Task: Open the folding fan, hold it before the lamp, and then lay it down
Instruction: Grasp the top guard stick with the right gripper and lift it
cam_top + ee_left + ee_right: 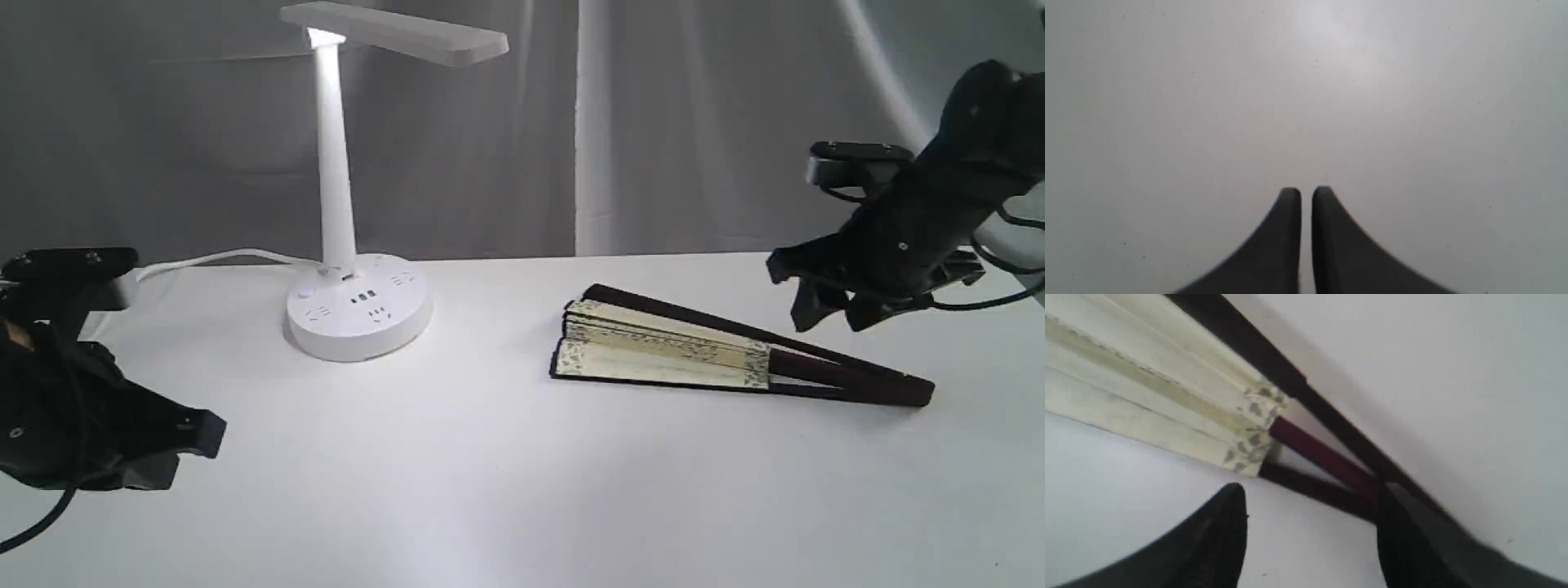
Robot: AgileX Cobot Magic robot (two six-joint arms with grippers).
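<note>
**Fan lies nearly closed on the desk as the right gripper lines up on its ribs**

The folding fan [735, 359] is laid flat on the desk [490, 490], well to the right of the lamp [339, 204]. Its pleats are only slightly splayed, so the opening step is judged not yet done. The paper end is turned toward the lamp. The dark ribs taper to the pivot on the right, which puts the handle end within reach of the right arm.

The right gripper [1310, 494] is held above the rib section near the pivot with its jaws about half open, and nothing is caught between them. The jaws appear to straddle the ribs with a gap kept below. Contact cannot be ruled out entirely, since the wrist view is blurred.

The left gripper [1306, 192] is parked low on the left over bare desk. Its jaws are pressed nearly together, with only a thin slit left, and nothing is held.

The lamp is lit, and its bar head is stretched out over the space between base and fan. A white cord [220, 260] is run from the base toward the left arm, and it could be snagged if that arm is brought inward. Between fan and lamp, no obstacle is seen.
</note>
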